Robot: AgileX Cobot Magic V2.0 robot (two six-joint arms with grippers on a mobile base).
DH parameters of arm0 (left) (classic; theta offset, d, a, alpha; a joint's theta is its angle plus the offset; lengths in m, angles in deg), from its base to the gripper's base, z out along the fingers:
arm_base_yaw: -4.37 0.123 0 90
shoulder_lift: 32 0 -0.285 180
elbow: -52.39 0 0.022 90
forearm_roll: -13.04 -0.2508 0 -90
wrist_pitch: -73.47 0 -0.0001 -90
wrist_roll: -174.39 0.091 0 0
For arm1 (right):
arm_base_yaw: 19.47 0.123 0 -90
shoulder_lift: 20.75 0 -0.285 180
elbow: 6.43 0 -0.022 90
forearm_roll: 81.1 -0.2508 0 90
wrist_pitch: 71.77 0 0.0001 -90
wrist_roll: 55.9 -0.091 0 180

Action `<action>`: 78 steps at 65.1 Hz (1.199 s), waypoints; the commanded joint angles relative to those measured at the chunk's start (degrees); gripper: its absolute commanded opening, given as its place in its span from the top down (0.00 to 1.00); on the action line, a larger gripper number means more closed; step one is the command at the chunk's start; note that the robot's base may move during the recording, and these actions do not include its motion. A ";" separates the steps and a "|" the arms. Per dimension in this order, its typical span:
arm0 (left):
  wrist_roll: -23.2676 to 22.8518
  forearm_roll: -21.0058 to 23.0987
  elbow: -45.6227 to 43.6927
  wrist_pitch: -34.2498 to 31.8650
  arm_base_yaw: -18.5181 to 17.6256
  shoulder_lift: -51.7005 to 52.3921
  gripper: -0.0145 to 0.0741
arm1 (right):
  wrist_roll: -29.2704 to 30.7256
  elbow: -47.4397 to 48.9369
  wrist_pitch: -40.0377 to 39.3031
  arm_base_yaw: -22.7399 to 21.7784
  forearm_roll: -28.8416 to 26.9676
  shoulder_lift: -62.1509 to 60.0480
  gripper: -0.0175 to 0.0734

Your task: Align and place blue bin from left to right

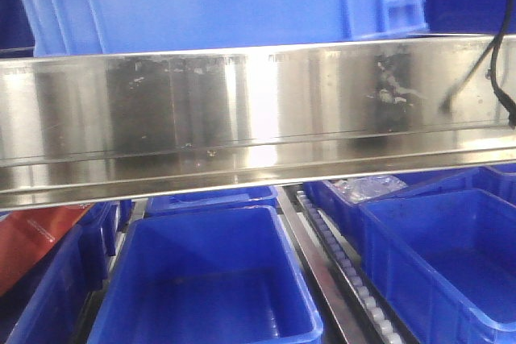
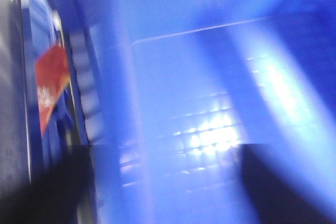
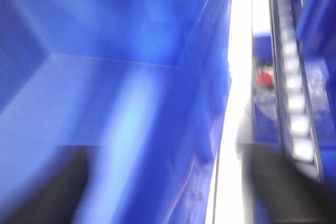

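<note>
A: Quickly, left to right. Front view, far left?
B: Red-orange plastic packet, low left corner, partly hidden behind a dark blue bin wall.
A: Next over?
B: Smooth-walled dark blue tub (image 1: pixel 214 279) bottom centre, open top, nothing visible inside. Roller rail (image 1: pixel 343 267) running diagonally just right of it. Another dark blue tub (image 1: pixel 451 255) at lower right.
A: Task crate?
B: Blue bin (image 1: pixel 218 2) up top, bright blue, ribbed at both corners, sitting above and behind the shiny steel shelf edge (image 1: pixel 242 110), spanning from left to right of centre. Black cable (image 1: pixel 488 38) hanging at far right over the steel.
A: Left wrist view?
B: Heavily blurred. Red-orange patch at left, then blue bin interior, floor and wall seam visible. Left gripper (image 2: pixel 163 182): dark finger shapes at bottom left and bottom right, spread wide apart, one seemingly outside the wall, one inside. Contact with wall impossible to confirm.
A: Right wrist view?
B: Blurred too. Blue bin interior at left, bright wall edge in the middle, roller rail at right. Right gripper (image 3: pixel 163 187): fingers set wide, either side of the bin wall. Grip itself not readable.
</note>
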State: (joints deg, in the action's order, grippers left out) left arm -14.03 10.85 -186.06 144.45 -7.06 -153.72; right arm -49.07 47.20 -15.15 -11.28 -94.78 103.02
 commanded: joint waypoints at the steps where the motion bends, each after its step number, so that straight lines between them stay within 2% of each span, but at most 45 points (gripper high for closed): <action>1: 0.25 -1.24 -0.46 -1.01 -0.26 1.38 0.15 | 0.70 0.53 -1.49 -0.01 0.04 -1.23 0.19; 7: 0.25 -1.87 -0.58 -1.01 -0.26 2.66 0.18 | 0.70 0.53 -1.40 -0.01 0.04 -2.45 0.19; 19: 0.25 -3.53 -0.59 -1.01 -0.26 7.46 0.18 | 0.70 0.53 -1.40 -0.14 0.04 -6.72 0.19; 24: 0.25 -3.53 -0.59 -1.01 -0.26 9.62 0.20 | 0.70 0.53 -1.25 -0.49 0.04 -8.96 0.26; 28: 0.25 -3.53 -0.59 -1.01 -0.26 11.27 0.26 | 0.70 0.53 -0.93 -0.77 0.04 -10.51 0.38; 33: 0.25 -3.64 -0.59 -1.01 -0.16 12.97 0.41 | 0.70 0.53 -0.01 -1.10 0.07 -12.28 0.60; 38: 0.79 -3.89 -0.59 -1.01 0.08 13.68 0.61 | 0.70 0.53 1.41 -1.71 0.19 -13.49 0.84; 41: 0.79 -3.89 -0.59 -1.01 0.25 13.81 0.76 | 0.09 0.53 2.16 -1.97 0.19 -14.00 0.91; 45: 0.84 -3.89 -0.15 -1.01 0.31 14.04 0.97 | -0.36 0.53 3.32 -2.59 0.37 -14.11 0.88; 54: 0.93 -4.55 3.60 -1.01 0.31 14.72 0.96 | -0.76 -1.96 4.23 -4.54 0.36 -14.35 0.88; 64: 0.93 -6.40 13.51 -1.08 0.31 18.97 0.96 | -0.76 -7.76 2.79 -5.74 0.36 -16.12 0.88; 78: -0.75 -7.01 38.30 -19.82 0.31 33.26 0.96 | 0.29 -23.44 -8.44 -5.74 0.36 -25.15 0.88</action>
State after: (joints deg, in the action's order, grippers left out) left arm -13.81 4.03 -155.29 132.36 -7.04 -126.32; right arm -49.55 28.54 -17.12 -16.82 -94.54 82.59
